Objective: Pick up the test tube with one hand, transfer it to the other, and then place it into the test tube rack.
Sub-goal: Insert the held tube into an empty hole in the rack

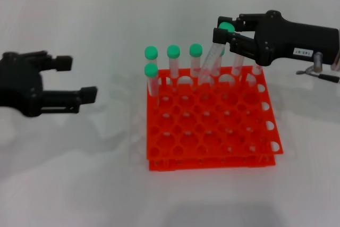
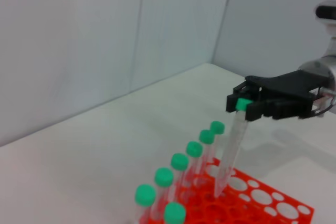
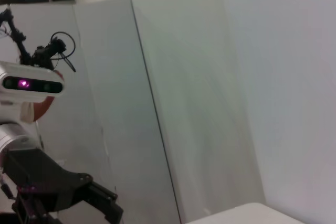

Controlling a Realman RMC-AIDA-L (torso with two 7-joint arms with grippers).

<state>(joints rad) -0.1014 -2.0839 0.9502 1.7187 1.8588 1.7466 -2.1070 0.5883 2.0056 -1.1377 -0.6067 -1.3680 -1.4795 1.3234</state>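
Tilting tube [image 1: 211, 63], right gripper [image 1: 226, 31] outstretched.

Bright, even light floods the white table [image 1: 79, 184], washing it pale. Soft shadows spread left of the test tube rack [image 1: 212, 126] and under it. Head view runs slightly soft. In the left wrist view, the nearest green caps [image 2: 145, 194] blur.

Left end effector [image 1: 79, 81] agape, right end effector [image 1: 226, 35] clamped.
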